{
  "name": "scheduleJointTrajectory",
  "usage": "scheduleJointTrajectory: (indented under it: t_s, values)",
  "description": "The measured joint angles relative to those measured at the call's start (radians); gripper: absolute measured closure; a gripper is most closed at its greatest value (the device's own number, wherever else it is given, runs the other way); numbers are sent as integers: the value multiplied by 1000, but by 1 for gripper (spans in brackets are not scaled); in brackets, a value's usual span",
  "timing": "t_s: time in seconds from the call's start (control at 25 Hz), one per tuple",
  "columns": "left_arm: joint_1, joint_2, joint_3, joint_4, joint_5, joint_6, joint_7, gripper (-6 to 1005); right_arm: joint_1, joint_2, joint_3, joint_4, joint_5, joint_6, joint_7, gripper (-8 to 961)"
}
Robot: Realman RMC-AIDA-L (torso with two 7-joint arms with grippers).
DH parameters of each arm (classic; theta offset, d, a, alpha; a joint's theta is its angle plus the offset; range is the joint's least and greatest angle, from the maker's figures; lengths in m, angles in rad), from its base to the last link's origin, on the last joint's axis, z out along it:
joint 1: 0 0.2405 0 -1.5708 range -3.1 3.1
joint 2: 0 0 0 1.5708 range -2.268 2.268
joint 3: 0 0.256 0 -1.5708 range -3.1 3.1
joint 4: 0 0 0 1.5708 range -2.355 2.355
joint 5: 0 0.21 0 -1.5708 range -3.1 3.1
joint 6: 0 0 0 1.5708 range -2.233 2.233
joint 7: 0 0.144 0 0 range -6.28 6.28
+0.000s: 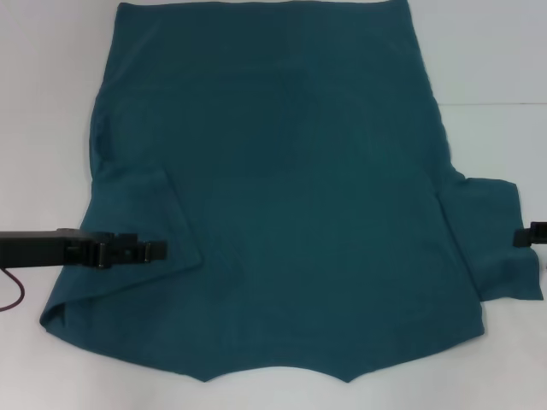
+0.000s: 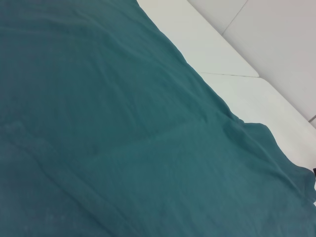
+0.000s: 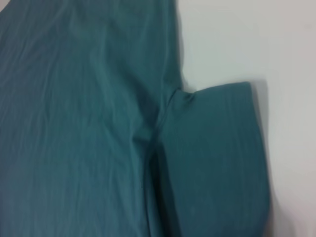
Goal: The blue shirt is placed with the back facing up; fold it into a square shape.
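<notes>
The blue shirt [image 1: 291,188] lies spread flat on the white table [image 1: 496,68], hem at the far side and neckline at the near edge. Its left sleeve [image 1: 137,213] is folded inward over the body. My left gripper [image 1: 158,251] reaches in from the left and is over the lower edge of that folded sleeve. The right sleeve [image 1: 496,239] lies spread out flat to the side. My right gripper [image 1: 523,237] shows only at the right edge, by the sleeve's outer hem. The shirt fills most of the left wrist view [image 2: 98,123]. The right wrist view shows the right sleeve [image 3: 217,158] and armpit seam.
Bare white table surface [image 2: 237,39] lies around the shirt on the left, right and near sides [image 3: 247,39]. A red cable [image 1: 10,295] hangs from the left arm at the left edge. A seam in the table runs at the right [image 1: 496,104].
</notes>
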Motion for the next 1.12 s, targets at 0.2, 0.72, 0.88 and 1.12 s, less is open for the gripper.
scheduleJointTrajectory:
  t_s: [0.2,0.72,0.88,1.12]
  values:
    - [-1,0,0,0,0,-1,-1,272,9,6,-8,4,-2,15,-2,39]
    - [1,0,0,0,0,-24,-2,272,21,14,-11,25,-6,32,-2,52]
    - [1,0,0,0,0,-29,-2,272,25,22,-12,25,-3,45,-3,58]
    - [0,3,0,-21,0,-38,1,273,37,36,-11,27,-1,53,-18,67]
